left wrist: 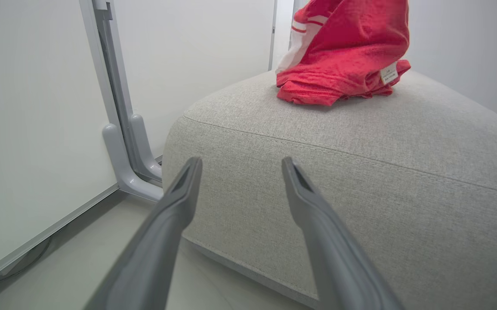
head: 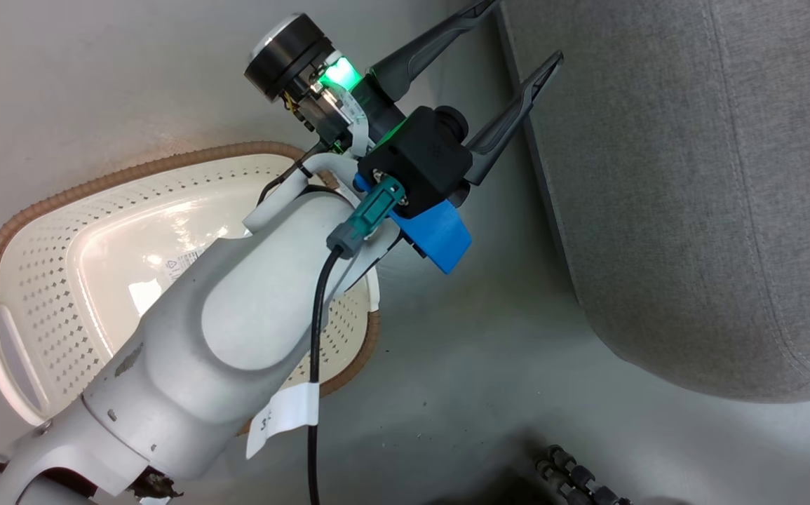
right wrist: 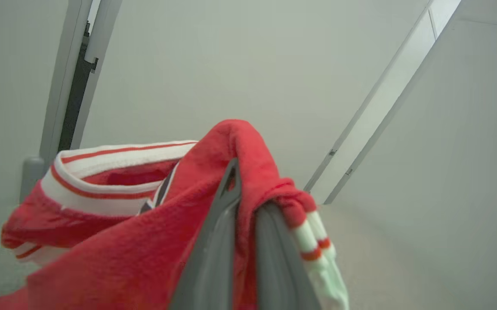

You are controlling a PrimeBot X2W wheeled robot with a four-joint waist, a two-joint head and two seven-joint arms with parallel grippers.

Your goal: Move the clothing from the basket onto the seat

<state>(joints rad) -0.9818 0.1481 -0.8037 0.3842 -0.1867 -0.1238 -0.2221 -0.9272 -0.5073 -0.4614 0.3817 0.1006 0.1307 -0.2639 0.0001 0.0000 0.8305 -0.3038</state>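
Atop one grey seat [left wrist: 360, 172], one red garment [left wrist: 343, 51]; alongside, one basket [head: 47, 280].

Your left forearm [head: 236, 337] is a smooth pale-grey shell with small screws. A black cable [head: 315, 351] with a white tag [head: 284, 417] runs to a teal connector [head: 366, 221]. Beyond it sit a blue bracket [head: 440, 242], a black camera block [head: 424, 158] and a green light [head: 339, 72]. The left gripper [head: 522, 31] has long dark-grey fingers [head: 510, 123].

Your head camera looks steeply down over the left tool [head: 524, 31], with the basket [head: 47, 200] on the floor [head: 482, 365] at left and the seat [head: 692, 210] at right. The left wrist camera sits low, close against that same seat's side, facing the clothing [left wrist: 347, 51] on top (the right wrist camera, sighting along the right tool [right wrist: 248, 189], sees that fabric at close range).
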